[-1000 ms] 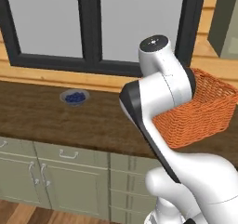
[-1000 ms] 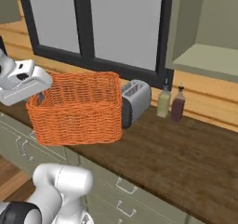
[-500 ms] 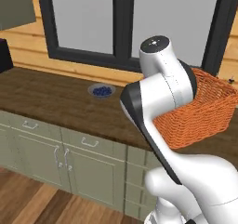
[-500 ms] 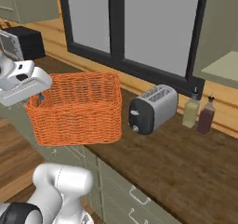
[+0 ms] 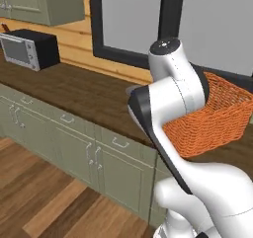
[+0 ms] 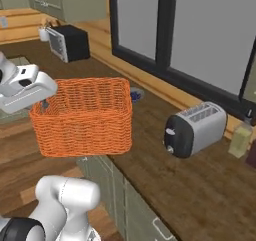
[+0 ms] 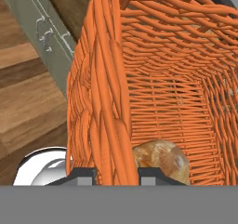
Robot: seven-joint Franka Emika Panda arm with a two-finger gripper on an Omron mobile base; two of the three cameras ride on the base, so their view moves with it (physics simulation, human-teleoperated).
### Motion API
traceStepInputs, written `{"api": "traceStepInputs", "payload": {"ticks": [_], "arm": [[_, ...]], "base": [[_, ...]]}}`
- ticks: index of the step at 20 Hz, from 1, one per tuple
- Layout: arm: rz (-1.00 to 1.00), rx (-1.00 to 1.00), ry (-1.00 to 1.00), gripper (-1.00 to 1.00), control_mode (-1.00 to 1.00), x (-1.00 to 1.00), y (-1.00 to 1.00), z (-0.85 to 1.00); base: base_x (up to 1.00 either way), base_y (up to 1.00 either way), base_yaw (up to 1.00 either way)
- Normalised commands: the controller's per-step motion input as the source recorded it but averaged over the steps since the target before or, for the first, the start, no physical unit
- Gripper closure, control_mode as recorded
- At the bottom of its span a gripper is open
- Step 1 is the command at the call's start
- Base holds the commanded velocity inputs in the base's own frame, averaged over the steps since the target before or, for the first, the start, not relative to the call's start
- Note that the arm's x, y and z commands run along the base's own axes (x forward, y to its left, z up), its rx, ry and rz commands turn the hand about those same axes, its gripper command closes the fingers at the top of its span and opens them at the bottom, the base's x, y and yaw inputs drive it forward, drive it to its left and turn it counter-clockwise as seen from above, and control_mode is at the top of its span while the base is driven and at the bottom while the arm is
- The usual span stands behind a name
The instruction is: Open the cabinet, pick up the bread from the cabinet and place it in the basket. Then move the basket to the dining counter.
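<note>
In the left base view, a black-and-silver microwave sits far left on the dark wood worktop over sage-green drawer units, beneath a sage-green wall cabinet; to the right, behind the white arm, the orange woven wicker basket shows against the dark-framed window.

In the right base view the two-finger gripper meets the basket's left rim, and the basket hangs clear of the worktop, out past its front edge; just behind the basket lies a small grey dish of blue bits; further right stands a dark grey and silver toaster, then a pale glass bottle at the edge.

In the hand view the fingers stand either side of the basket's orange wall, clamped on it; inside, on the basket floor near that wall, rests the small round golden-brown roll of bread; wooden floorboards lie below to the left.
</note>
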Motion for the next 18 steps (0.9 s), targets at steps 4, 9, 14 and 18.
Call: {"api": "traceStepInputs", "payload": {"ticks": [4, 9, 14, 18], "arm": [[0.0, 0.0, 0.0, 1.0, 1.0, 0.0, 0.0, 0.0], [0.0, 0.0, 0.0, 1.0, 1.0, 0.0, 0.0, 0.0], [0.0, 0.0, 0.0, 1.0, 1.0, 0.0, 0.0, 0.0], [0.0, 0.0, 0.0, 1.0, 1.0, 0.0, 0.0, 0.0]], "base": [[-0.01, 0.0, 0.57], [0.01, 0.0, 0.62], [0.04, 0.0, 0.59], [0.03, 0.0, 0.55]]}}
